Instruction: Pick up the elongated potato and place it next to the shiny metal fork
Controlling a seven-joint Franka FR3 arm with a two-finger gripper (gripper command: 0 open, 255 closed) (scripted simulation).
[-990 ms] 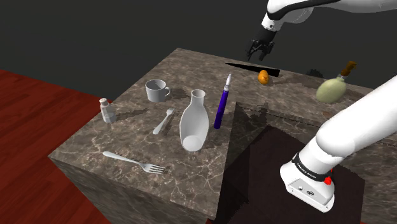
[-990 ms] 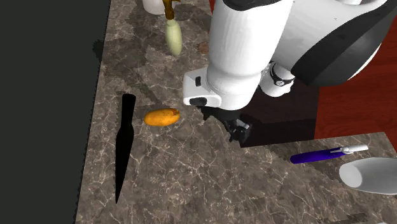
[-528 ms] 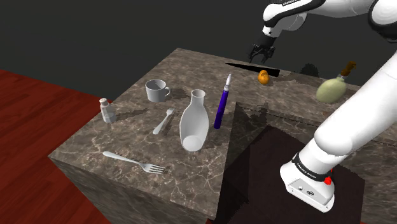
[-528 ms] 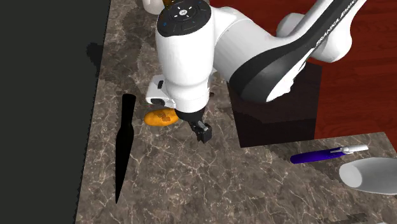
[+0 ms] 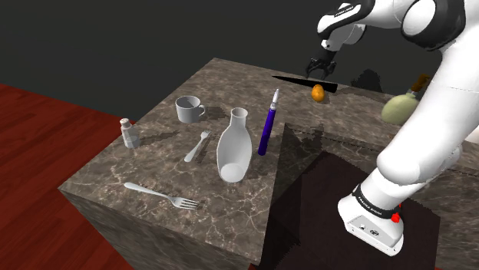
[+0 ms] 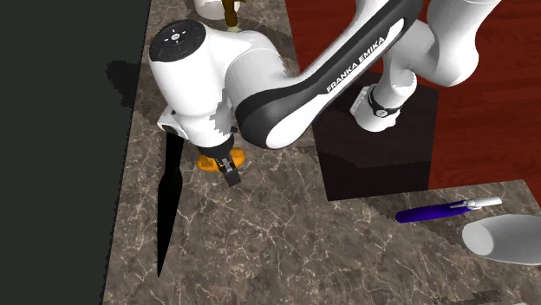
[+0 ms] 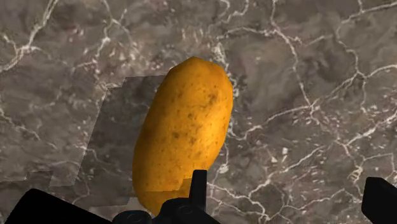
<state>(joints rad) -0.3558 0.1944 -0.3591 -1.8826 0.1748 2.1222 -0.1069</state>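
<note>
The elongated orange-brown potato (image 5: 317, 93) lies on the marble table near its far edge, beside a black knife (image 5: 303, 81). My gripper (image 5: 321, 70) hangs open just above it. Seen from the wrist, the potato (image 7: 184, 133) lies on the marble below, mostly to the outer side of one finger (image 7: 198, 186); the other finger (image 7: 379, 200) stands far apart. In the second exterior view the hand covers most of the potato (image 6: 208, 162). A pale fork (image 5: 165, 195) lies near the front edge. A smaller fork (image 5: 197, 146) lies by the white vase.
A white vase (image 5: 233, 147) and a purple-handled tool (image 5: 269, 123) lie mid-table. A mug (image 5: 188, 109) and a shaker (image 5: 130, 133) stand toward the shoulder view's left. A green bottle (image 5: 399, 107) lies at the far right. The dark stand (image 5: 345, 207) fills the lower right.
The hand has swung from beside the potato to right over it, moving leftward in the second exterior view. The fingers have stayed open and the potato has not moved.
</note>
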